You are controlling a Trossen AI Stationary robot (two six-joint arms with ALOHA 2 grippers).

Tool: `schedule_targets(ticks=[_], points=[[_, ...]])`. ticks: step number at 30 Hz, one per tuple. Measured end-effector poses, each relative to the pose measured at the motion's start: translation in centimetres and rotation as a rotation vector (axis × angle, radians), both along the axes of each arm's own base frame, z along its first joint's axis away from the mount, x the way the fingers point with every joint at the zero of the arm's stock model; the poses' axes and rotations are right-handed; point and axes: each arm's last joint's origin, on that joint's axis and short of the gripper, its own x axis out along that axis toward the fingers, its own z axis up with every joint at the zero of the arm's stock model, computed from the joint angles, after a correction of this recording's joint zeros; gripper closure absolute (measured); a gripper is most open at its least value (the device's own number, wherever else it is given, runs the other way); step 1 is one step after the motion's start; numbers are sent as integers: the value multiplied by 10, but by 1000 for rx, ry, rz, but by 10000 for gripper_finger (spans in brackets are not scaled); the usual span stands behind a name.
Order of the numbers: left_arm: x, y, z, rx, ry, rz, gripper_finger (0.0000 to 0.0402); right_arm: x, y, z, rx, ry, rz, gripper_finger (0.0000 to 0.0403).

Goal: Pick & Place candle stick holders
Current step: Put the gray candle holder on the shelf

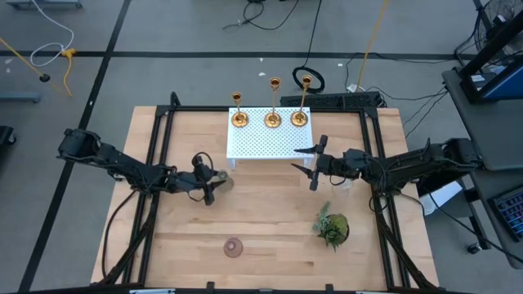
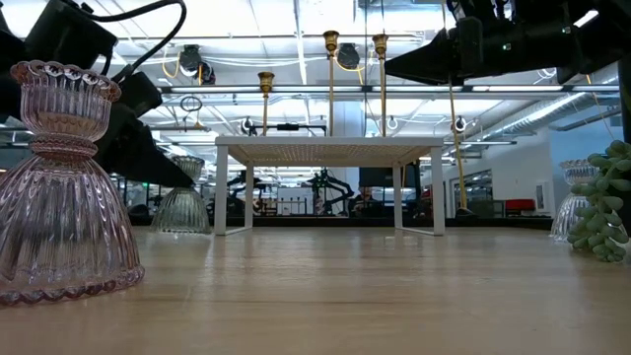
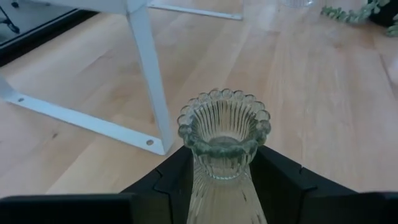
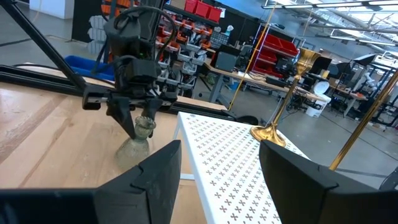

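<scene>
Three gold candle stick holders (image 1: 273, 119) stand by their round bases on a white perforated stand (image 1: 261, 145) at the table's far middle; they also show in the low view (image 2: 331, 79). My left gripper (image 1: 209, 184) is shut on a greenish ribbed glass vase (image 3: 224, 143), left of the stand's near left leg. My right gripper (image 1: 314, 167) is open and empty, above the table at the stand's near right corner. In the right wrist view (image 4: 224, 186) it faces the stand and one gold holder (image 4: 273, 130). My left gripper pinches the greenish vase at its narrow neck (image 3: 219, 177), just under the beaded rim, between its two fingers (image 3: 177, 180). The fingers come slanting down from the table's left. The vase stays upright, mouth up; whether its base is off the table, I cannot tell.
A pink ribbed glass vase (image 1: 234, 247) stands near the front edge, large in the low view (image 2: 64, 187). A small green plant (image 1: 332, 229) sits at the near right. A clear glass vase (image 2: 572, 202) stands right of the stand. Black frame rails (image 1: 155, 163) run along both table sides.
</scene>
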Motion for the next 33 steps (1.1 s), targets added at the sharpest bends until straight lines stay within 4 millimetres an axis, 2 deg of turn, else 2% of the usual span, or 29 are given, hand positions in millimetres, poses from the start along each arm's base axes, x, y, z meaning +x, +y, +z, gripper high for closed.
schedule_targets(ticks=[14, 24, 33], points=[[3, -12, 11, -11, -117, -67, 245, 0, 0, 0, 0, 0, 0, 193], [8, -17, 32, 32, -323, -111, 245, 0, 0, 0, 0, 0, 0, 193], [21, -15, 60, 179, -427, -72, 245, 0, 0, 0, 7, -2, 0, 193]])
